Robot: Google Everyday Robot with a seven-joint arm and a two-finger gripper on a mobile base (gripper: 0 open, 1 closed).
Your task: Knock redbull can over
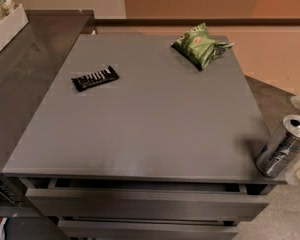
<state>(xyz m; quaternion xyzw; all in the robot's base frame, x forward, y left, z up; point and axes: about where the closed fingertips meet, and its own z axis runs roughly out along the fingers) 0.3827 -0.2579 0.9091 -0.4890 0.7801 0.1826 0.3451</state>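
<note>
The redbull can (283, 146) is a slim dark grey-silver can with a shiny top and pull tab. It stands at the front right corner of the grey table (155, 129), close to the edge, and leans toward the right in this view. The gripper's pale fingers just show at the right edge of the camera view, beside the can.
A green snack bag (200, 45) lies at the table's back right. A black wrapped bar (94, 78) lies at the left middle. A dark counter (25, 74) with a white box of snacks (2, 19) adjoins on the left. Drawers (145, 204) sit below the front edge.
</note>
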